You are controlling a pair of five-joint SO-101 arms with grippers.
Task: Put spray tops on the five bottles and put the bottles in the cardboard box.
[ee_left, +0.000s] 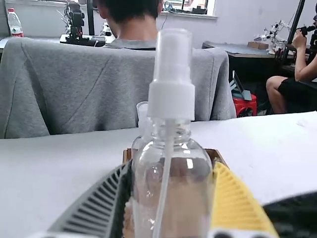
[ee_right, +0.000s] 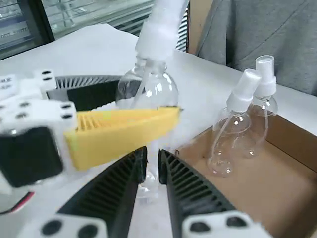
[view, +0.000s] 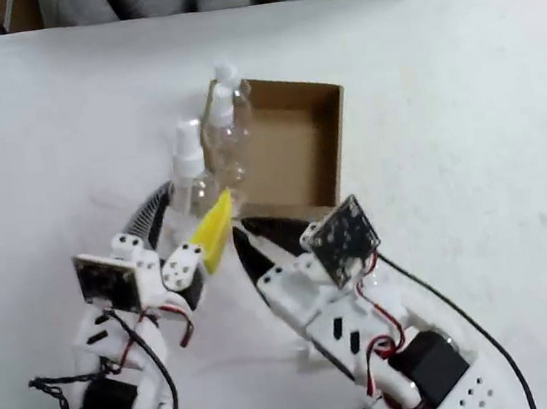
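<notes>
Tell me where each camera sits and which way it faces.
High view: fixed above the table, looking down at the cardboard box; both arms show, left gripper beside right gripper.
Left wrist view: on the left arm, looking level across the table; its fingers flank the held bottle.
Right wrist view: on the right arm, looking down at the left gripper and box; own gripper in front.
Shared: all three show the held bottle; high and right wrist show two boxed bottles.

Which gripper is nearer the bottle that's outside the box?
Left. The left gripper has its jaws shut on the bottle; the right gripper sits just beside it, by the near edge of the cardboard box.
</notes>
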